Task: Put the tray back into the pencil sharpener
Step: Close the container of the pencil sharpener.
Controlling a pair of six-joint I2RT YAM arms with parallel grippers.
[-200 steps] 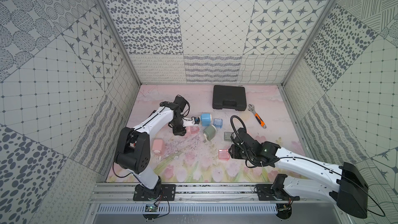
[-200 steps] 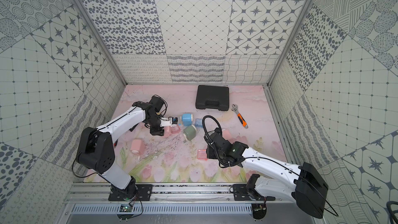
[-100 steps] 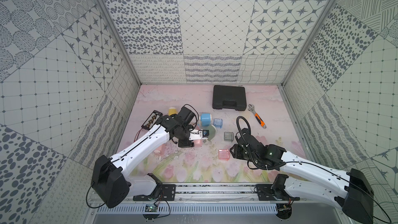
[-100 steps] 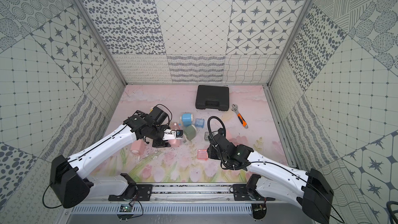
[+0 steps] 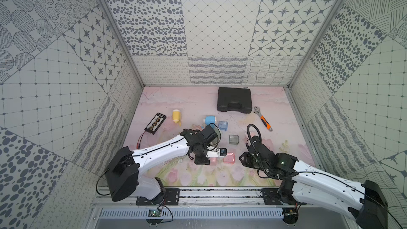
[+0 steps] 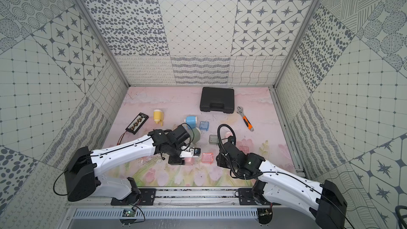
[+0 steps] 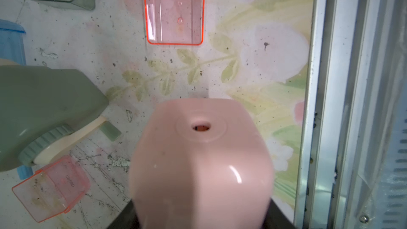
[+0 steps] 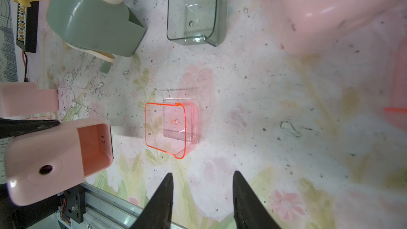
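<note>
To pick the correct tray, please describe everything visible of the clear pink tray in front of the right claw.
The pink tray is a small open box of clear pink plastic, with bright orange-red edges, rounded corners and a dot in its floor. It lies empty, open side up, on the flowered mat, touching nothing else, between the open right claw and the pink sharpener.

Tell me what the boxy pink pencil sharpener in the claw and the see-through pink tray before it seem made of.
Boxy pink pencil sharpener: opaque glossy plastic, probably; sharp highlight. See-through pink tray: clear tinted rigid plastic, likely; mat shows through, rim glows orange.
</note>
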